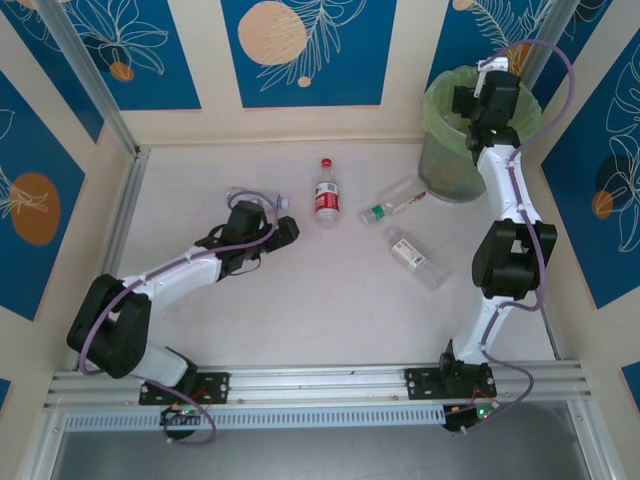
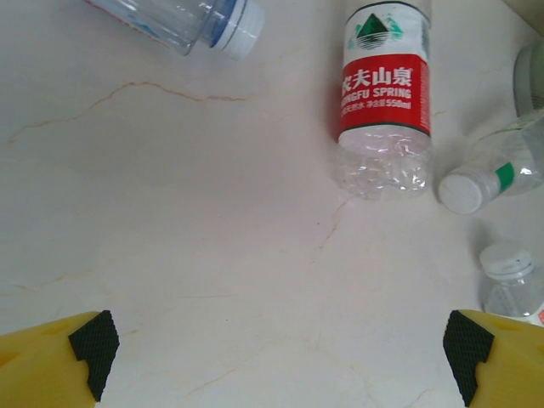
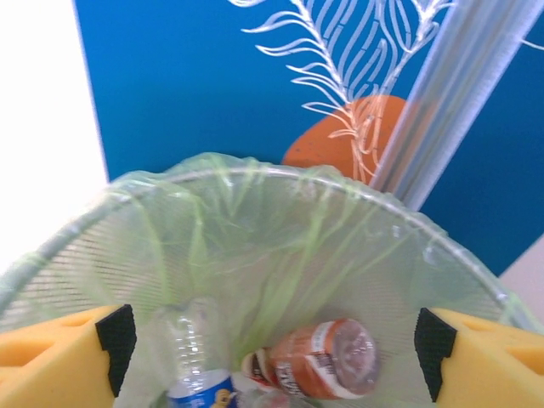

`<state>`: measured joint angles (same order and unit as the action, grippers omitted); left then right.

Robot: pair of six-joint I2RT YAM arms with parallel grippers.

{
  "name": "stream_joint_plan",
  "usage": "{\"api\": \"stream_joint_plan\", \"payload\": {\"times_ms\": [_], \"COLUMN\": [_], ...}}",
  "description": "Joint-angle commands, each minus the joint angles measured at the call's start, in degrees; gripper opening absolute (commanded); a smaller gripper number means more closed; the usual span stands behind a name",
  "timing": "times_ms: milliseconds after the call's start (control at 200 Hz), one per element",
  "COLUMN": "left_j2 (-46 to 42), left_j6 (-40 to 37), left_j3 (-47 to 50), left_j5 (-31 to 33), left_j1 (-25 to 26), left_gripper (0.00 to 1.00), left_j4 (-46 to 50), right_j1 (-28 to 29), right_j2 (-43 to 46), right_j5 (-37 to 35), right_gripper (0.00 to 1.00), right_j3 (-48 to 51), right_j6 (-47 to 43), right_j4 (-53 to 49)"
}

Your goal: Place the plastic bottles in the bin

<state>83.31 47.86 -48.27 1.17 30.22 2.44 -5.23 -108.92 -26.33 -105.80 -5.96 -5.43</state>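
pale stone-look table with thin brown veins lies under my arms, closed in by cream walls with blue leaf panels. four bottles lie on their sides on it. the red-label bottle is in the middle, red cap to the far side. right of it lies the green-band bottle with a white cap, its other end close to the foot of the bin. a little nearer and to the right is the clear bottle. the blue-cap bottle lies just beside my left wrist, on its far side.

the bin stands in the far right corner, with a light-green bag over its rim. at its bottom lie the brown-label bottle and the blue-label bottle.

my left gripper is low over the table, left of the red-label bottle. its yellow fingers stand wide apart, with only bare table between them, and it holds nothing.

my right gripper hangs over the mouth of the bin and looks down into it. its fingers are spread wide and grip nothing; the two bottles are below them, inside the bag.
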Motion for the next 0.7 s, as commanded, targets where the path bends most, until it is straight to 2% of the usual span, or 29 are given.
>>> {"api": "stream_joint_plan", "payload": {"times_ms": [0, 55, 320, 695], "left_j2": [-1.90, -2.16, -2.72, -1.53], "left_j6": [-0.27, 0.06, 0.66, 1.12], "left_j3": [-2.00, -2.00, -2.04, -3.93], "left_j5": [3.99, 5.07, 5.60, 5.29], "left_j1": [-0.70, -0.99, -2.82, -3.77], "left_gripper": [1.00, 1.00, 1.00, 1.00], "left_j4": [3.97, 4.81, 6.14, 8.35], "right_j1": [1.49, 2.10, 4.15, 4.51], "right_j2": [4.92, 6.34, 13.93, 23.73], "right_j5": [2.19, 3.12, 7.60, 18.53], "right_gripper": [0.93, 1.00, 0.99, 1.00], "right_j3": [1.85, 3.20, 11.25, 23.30], "right_j6": [1.56, 2.73, 8.75, 14.57], "right_j4": [0.84, 0.83, -0.36, -4.45]}}
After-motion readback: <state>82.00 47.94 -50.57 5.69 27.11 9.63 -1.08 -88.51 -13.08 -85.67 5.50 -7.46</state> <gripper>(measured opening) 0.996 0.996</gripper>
